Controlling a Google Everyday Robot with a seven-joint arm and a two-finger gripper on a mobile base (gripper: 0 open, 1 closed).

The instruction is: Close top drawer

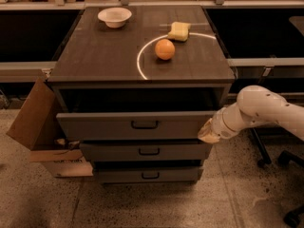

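Note:
The top drawer (109, 125) is a wide grey drawer with a black loop handle (144, 124). It stands pulled out a short way from the cabinet, with a dark gap above its front panel. My gripper (207, 132) is at the end of the white arm, coming in from the right. It rests against the right end of the top drawer's front panel.
Two shallower grey drawers (147, 151) sit below. On the cabinet top (99, 56) are a white bowl (114, 16), an orange (165, 49) and a yellow sponge (179, 31). A cardboard box (38, 127) stands at the left. Chair wheels (284, 160) are at the right.

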